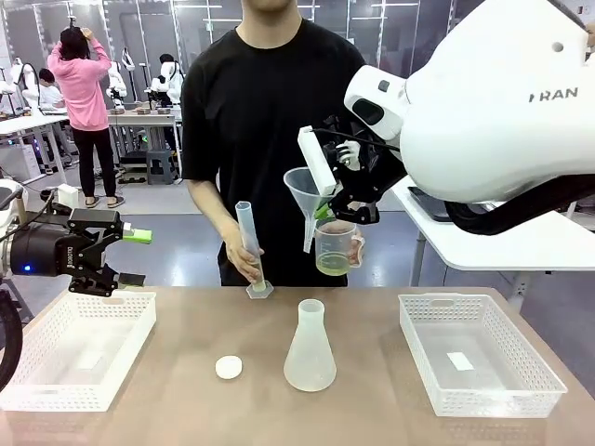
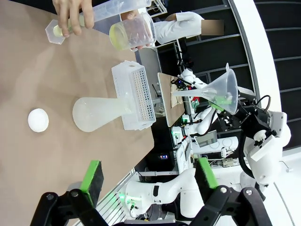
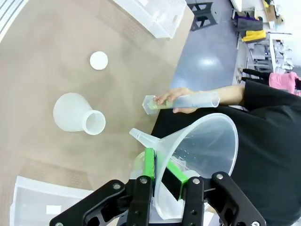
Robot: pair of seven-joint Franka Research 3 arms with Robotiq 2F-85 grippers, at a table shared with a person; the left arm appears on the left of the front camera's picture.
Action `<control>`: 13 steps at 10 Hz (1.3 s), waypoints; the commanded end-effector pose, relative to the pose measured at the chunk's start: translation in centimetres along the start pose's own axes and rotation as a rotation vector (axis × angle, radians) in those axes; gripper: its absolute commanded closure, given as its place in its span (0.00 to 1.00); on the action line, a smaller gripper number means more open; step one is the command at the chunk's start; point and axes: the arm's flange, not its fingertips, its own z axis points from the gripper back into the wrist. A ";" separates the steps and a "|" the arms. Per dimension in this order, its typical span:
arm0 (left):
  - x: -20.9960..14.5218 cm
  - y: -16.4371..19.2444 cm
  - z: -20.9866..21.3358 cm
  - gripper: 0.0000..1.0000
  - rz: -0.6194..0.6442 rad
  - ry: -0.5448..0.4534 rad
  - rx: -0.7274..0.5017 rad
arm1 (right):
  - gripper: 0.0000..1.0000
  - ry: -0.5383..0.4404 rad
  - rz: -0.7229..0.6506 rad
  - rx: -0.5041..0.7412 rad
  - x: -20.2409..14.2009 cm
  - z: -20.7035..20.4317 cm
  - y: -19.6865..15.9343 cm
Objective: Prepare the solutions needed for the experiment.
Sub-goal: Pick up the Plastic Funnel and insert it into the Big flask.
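1. Right gripper (image 3: 162, 170) pinching the thin rim of a clear, smooth plastic funnel (image 3: 207, 141), upper centre of the front view.
2. Left gripper (image 1: 136, 257) spread wide at the left edge, above a white lattice basket (image 1: 102, 295).
3. Pale yellow solution (image 1: 332, 266) pooled in a clear beaker (image 1: 335, 240) in a person's hand (image 1: 358, 249) at centre — a little more in the base of the tilted graduated cylinder (image 1: 249, 237).
4. Translucent conical flask (image 1: 310, 346) upright on the matte brown tabletop (image 1: 186, 390) – round white cap (image 1: 229, 367) just beside.

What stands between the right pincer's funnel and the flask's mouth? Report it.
Nothing visible. The right pincer, shut on the funnel, holds it in the air; the flask stands open-mouthed on the table, a white cap lying aside. The person's beaker hangs close by the spout, off that line.
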 end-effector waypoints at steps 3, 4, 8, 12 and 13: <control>0.0 -0.3 -0.2 0.00 0.013 -0.009 -0.026 | 0.93 -0.010 0.005 0.011 -0.1 -0.1 0.0; 0.0 -0.3 -0.2 0.00 0.013 -0.009 -0.026 | 0.93 -0.010 0.005 0.011 -0.1 -0.1 0.0; 0.0 -0.3 -0.2 0.00 0.013 -0.009 -0.026 | 0.93 -0.002 0.015 0.062 -0.3 -0.4 0.5; 0.0 -0.3 -0.2 0.00 0.013 -0.009 -0.026 | 0.93 0.015 -0.007 0.109 -0.6 -2.4 2.4; 0.0 -0.3 -0.2 0.00 0.013 -0.009 -0.026 | 0.93 0.000 -0.007 0.108 -0.7 -3.2 3.0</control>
